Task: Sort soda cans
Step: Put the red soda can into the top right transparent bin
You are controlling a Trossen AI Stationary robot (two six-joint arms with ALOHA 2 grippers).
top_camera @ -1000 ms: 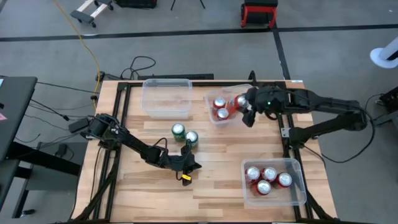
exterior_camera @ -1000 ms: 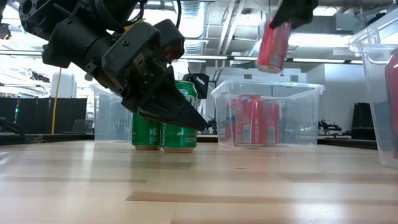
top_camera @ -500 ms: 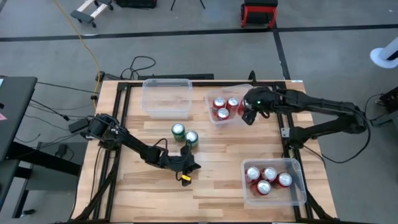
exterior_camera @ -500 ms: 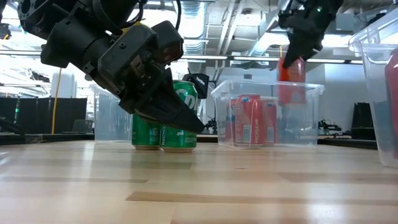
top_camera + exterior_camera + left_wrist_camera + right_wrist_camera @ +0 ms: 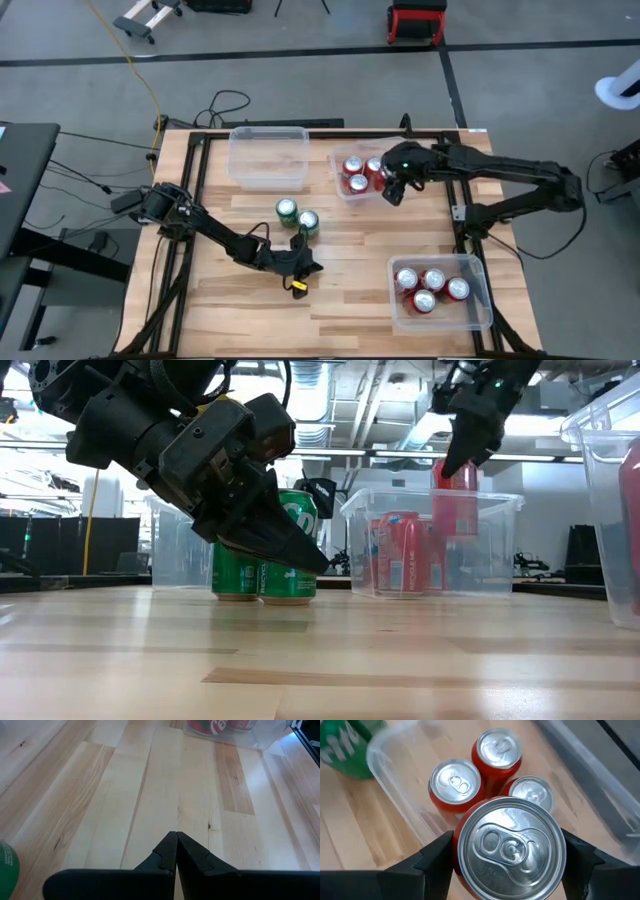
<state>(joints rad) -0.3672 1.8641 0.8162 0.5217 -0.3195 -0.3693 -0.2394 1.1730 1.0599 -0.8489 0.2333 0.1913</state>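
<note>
The right gripper (image 5: 392, 186) hangs over the far right part of the wooden counter (image 5: 340, 290), at the edge of a small clear bin (image 5: 345, 190). It is grasping a red soda can (image 5: 509, 847) upright by its sides, one finger on each side of the body, silver top up. From table height the held can (image 5: 455, 500) is partly inside the bin, its lower part below the rim and its bottom clear of the floor of the bin. Three more red cans (image 5: 455, 787) stand upright in that same bin, close together and just beside the held one.

Two green cans (image 5: 297, 215) stand upright side by side, touching or nearly so, near the middle of the counter. From table height they (image 5: 265, 550) show just behind the left arm.

The left gripper (image 5: 300, 270) rests low over the near middle of the counter, clenched with its fingertips (image 5: 176, 851) pressed together and nothing between them. It is near the green cans but apart from them.

A second clear bin (image 5: 478, 300) at the near right corner holds four red cans (image 5: 432, 288), all upright. A third clear bin (image 5: 268, 155) sits at the far side, left of the bin the right gripper is working over.
</note>
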